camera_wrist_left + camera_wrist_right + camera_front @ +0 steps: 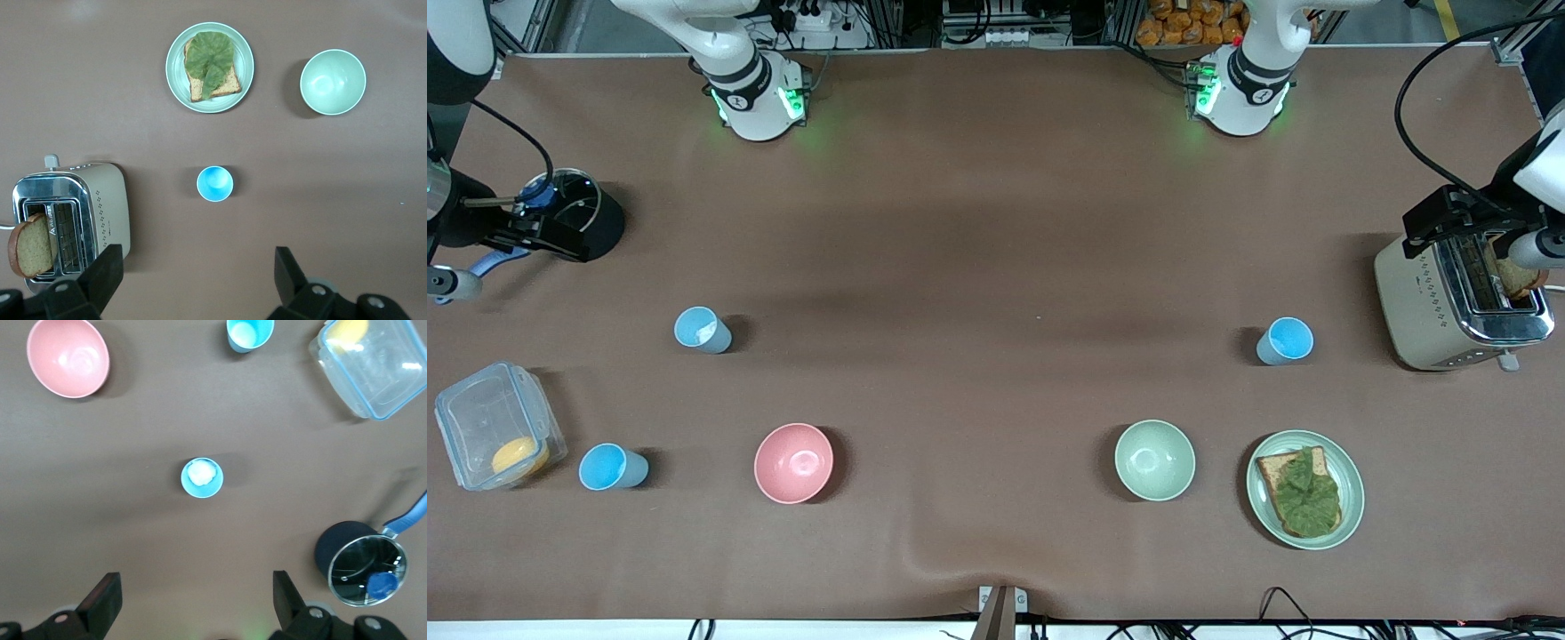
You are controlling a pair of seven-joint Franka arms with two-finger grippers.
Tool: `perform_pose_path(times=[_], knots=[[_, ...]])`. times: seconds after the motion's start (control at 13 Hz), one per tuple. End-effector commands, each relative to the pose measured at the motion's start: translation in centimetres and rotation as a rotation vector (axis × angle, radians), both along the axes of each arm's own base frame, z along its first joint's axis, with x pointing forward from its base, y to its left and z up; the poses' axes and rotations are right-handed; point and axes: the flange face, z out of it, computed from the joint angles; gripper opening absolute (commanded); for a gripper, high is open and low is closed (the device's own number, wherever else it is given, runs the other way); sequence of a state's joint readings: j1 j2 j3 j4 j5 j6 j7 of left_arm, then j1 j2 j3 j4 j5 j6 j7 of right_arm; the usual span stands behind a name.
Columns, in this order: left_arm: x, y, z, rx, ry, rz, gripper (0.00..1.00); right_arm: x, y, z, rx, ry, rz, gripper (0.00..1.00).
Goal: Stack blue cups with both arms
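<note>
Three blue cups stand upright and apart on the brown table. One [703,330] is at the right arm's end, with a pale patch inside; it shows in the right wrist view [201,478]. A second cup [612,468] stands nearer the front camera, beside the clear box, and also shows in that view [249,333]. The third [1285,341] is at the left arm's end [215,183]. My right gripper [195,577] hangs open and empty high above the table near the first cup. My left gripper [197,257] hangs open and empty high above the table near the third cup.
A pink bowl [793,462] and a pale green bowl [1154,460] stand nearer the front camera. A plate [1352,498] holds bread with lettuce. A toaster [1423,302] holds a slice. A black pot [600,227] and a clear box [467,418] are at the right arm's end.
</note>
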State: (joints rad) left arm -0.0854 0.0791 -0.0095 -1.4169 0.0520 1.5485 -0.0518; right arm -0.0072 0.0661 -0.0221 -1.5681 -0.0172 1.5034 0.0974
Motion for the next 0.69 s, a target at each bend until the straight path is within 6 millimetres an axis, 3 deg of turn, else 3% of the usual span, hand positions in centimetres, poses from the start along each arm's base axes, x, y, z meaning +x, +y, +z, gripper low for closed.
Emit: perform_pose_path(times=[0.0, 0.23, 0.38, 0.62], knots=[[-0.3, 0.7, 0.2, -0.036, 0.011, -0.02, 1.0, -0.8, -0.6, 0.2, 0.032, -0.011, -0.035, 1.0], [0.3, 1.1, -0.7, -0.04, 0.028, -0.015, 1.0, -0.8, -0.5, 0.2, 0.032, -0.008, -0.033, 1.0], [-0.6, 1.6, -3.5, -0.042, 0.08, 0.003, 1.0, -0.8, -0.5, 0.2, 0.032, -0.008, -0.033, 1.0], [-0.1, 3.6, -7.0, -0.07, 0.072, 0.042, 1.0, -0.8, -0.4, 0.3, 0.032, -0.008, -0.03, 1.0]])
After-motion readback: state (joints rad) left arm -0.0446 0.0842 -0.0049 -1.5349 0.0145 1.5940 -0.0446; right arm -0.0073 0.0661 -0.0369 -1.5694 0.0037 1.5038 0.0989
